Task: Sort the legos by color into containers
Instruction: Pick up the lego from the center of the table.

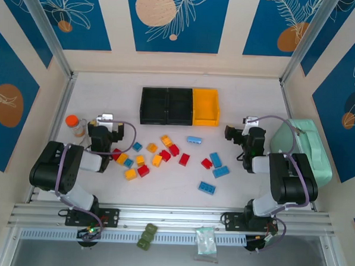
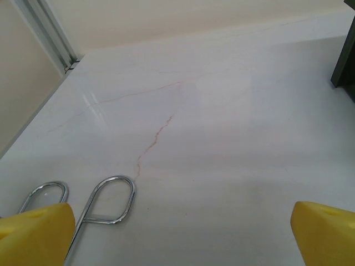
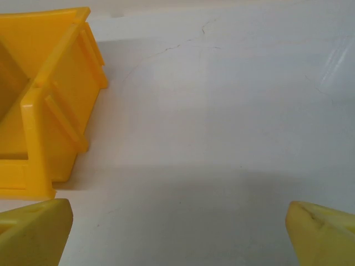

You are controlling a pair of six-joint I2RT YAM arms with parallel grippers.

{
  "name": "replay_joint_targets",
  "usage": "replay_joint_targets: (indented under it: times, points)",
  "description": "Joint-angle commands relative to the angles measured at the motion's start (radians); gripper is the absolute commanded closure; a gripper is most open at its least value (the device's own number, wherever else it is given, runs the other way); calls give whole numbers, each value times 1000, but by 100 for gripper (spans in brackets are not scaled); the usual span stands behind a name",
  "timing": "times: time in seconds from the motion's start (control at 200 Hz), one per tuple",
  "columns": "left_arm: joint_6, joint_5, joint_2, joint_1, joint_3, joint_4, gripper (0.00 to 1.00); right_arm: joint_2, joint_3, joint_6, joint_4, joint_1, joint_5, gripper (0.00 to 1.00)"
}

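The table point(image 1: 257, 95) carries three joined bins point(image 1: 167, 106) at its far middle: two black, one yellow on the right. My left hand point(image 2: 183, 235) and right hand point(image 3: 177, 233) both spread wide over bare table, gripping nothing. The legos point(image 1: 157, 160), yellow, red and blue, lie scattered between my arms, nearer me than the bins.

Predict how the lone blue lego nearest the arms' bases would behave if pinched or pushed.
The blue lego looks like a small, hard plastic brick, so probably stiff and light. It lies flat, so it should slide rather than roll or tip. The table looks smooth and glossy, so a push may send it skidding.
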Motion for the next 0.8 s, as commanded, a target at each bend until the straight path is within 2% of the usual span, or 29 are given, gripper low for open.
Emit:
replay_joint_targets:
  times: [0.0, 0.795]
  points:
    - [2, 14, 3, -1, 13, 13, 1, -10, 19, 9, 14, 0, -15, 1]
    - [0, 16, 3, -1, 12, 16, 1, -10, 20, 9, 13, 0, -15, 1]
